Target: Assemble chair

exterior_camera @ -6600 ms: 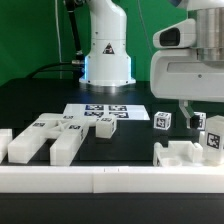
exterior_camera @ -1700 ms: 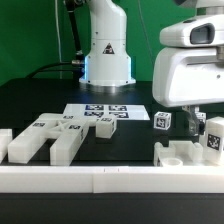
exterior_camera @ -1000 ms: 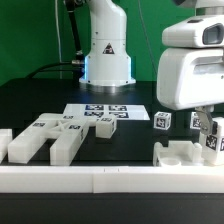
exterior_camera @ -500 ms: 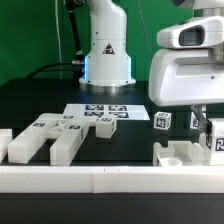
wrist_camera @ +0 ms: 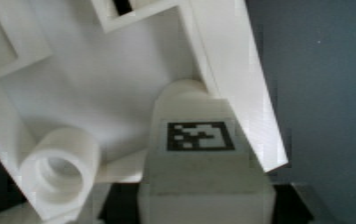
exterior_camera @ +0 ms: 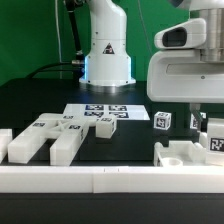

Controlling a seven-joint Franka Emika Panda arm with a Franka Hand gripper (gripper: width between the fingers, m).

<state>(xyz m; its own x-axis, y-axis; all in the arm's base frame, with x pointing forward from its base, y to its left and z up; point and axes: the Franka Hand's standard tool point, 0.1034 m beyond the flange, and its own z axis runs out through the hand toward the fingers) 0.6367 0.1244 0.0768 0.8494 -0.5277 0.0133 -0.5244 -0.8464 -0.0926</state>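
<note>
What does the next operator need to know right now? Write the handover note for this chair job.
Gripper: low over the parts at the exterior view's right. Mostly closed, most likely on a part.
Parts: a tagged block stands alone near the marker board. A tagged upright piece stands by the fingers, at the right of a larger white part; whether the two are joined cannot be told. More tagged pieces lie at the exterior view's left, by the border rail.
Done: nothing visibly assembled.
Left: apparently nearly all of the joining.
</note>
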